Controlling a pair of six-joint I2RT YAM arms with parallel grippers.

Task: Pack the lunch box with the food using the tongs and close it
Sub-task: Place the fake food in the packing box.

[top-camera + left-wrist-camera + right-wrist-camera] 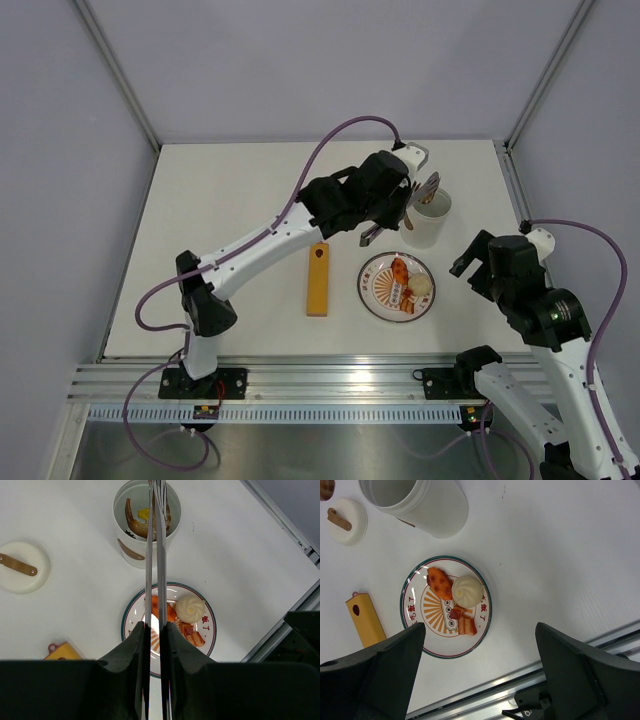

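My left gripper (pixel 156 627) is shut on the slim grey tongs (pixel 161 555). The tongs' arms are squeezed close together and reach over the mouth of the white lunch box (pixel 131 550). Brown and yellow food (pixel 141 524) lies inside the box. On the patterned plate (pixel 136 614) lie a pale bun (pixel 190 608), an orange-red piece (pixel 170 612) and brown pieces (pixel 194 636). My right gripper (pixel 479 630) stands open and holds nothing. It hangs to the right of the plate (pixel 417 625), over the table's right side. Seen from above, the left gripper (pixel 398 205) is beside the lunch box (pixel 428 222).
The round white lid (pixel 22 567) with a brown strap lies flat on the table left of the lunch box. A long flat orange bar (pixel 318 278) lies left of the plate (pixel 368 290). A metal rail (pixel 300 375) runs along the table's near edge.
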